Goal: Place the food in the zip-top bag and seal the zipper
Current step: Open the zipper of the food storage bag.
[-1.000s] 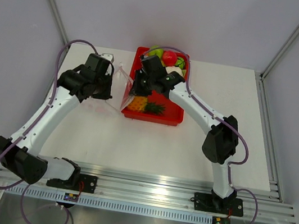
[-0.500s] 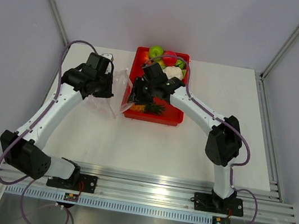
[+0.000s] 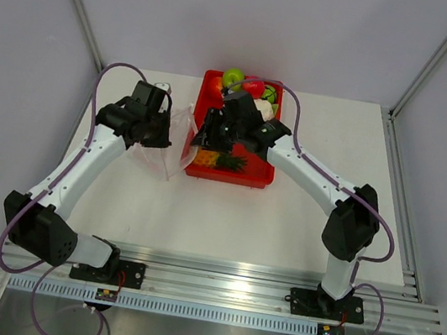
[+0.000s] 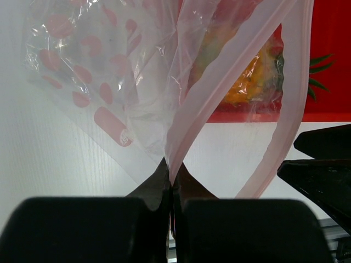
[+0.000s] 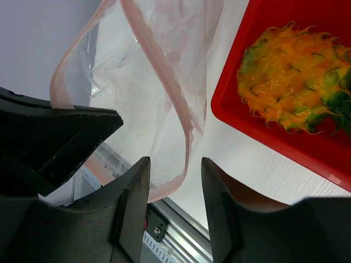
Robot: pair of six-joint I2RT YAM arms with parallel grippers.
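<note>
The zip-top bag (image 3: 176,136) hangs open left of the red tray, clear with red spots. My left gripper (image 4: 171,171) is shut on the zipper (image 4: 219,71), the pink strip along the mouth; it shows in the top view (image 3: 160,129). My right gripper (image 5: 174,164) is open, its jaws on either side of the bag's other pink mouth edge (image 5: 178,123) without touching it, at the tray's left edge (image 3: 208,135). The orange pineapple (image 5: 288,82) lies in the tray (image 3: 218,160). A green fruit (image 3: 234,76) and a red fruit (image 3: 253,86) lie at the tray's far end.
The red tray (image 3: 258,175) stands at the table's back centre, with my right arm over it. The bag's lower part rests on the white table (image 3: 224,219). The rail at the near edge (image 3: 216,268) carries both arm bases.
The right arm's elbow has swung right and its gripper has shifted slightly along the tray's left edge at the bag's mouth. The left gripper has held the bag almost still.
</note>
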